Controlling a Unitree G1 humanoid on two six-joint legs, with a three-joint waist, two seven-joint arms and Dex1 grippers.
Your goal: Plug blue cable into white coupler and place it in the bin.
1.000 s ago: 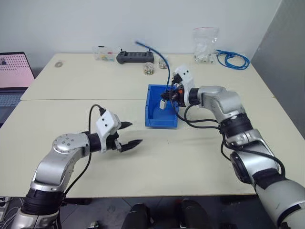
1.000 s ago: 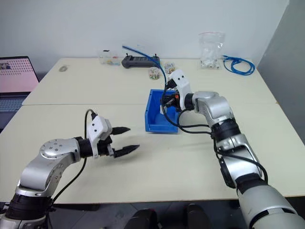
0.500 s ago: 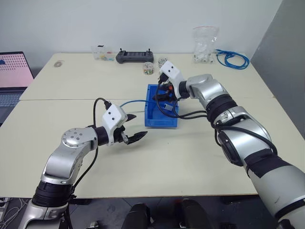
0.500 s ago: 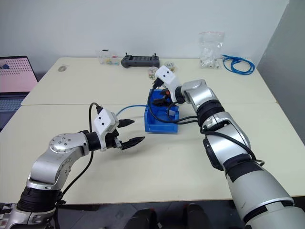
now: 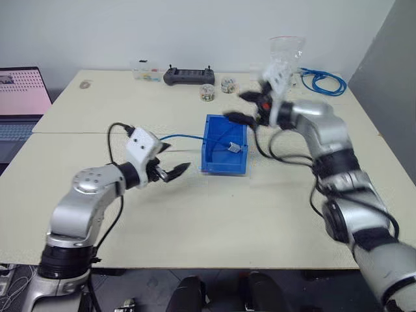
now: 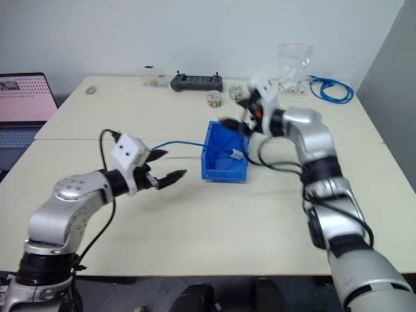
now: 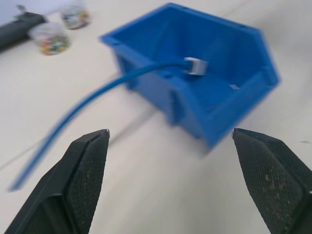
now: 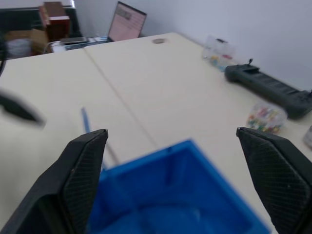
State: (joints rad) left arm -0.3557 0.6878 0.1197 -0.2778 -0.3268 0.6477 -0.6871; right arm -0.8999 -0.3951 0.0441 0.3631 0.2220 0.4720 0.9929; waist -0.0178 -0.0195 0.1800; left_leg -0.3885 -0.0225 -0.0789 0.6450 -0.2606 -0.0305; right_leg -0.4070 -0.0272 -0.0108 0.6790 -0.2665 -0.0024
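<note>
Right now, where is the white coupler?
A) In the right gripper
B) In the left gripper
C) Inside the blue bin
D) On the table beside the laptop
C: the white coupler lies inside the bin with the blue cable plugged in, trailing over the wall.

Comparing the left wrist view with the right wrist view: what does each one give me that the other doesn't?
Left wrist view alone: the white coupler lying inside the bin, with the blue cable running from it over the bin's wall into the air above the table.

Right wrist view alone: a laptop at the table's far end, a clear box and a blurred dark shape, apparently the left tool.

Both: the bin, the black controller, a jar of coloured beads, and open fingers.
</note>
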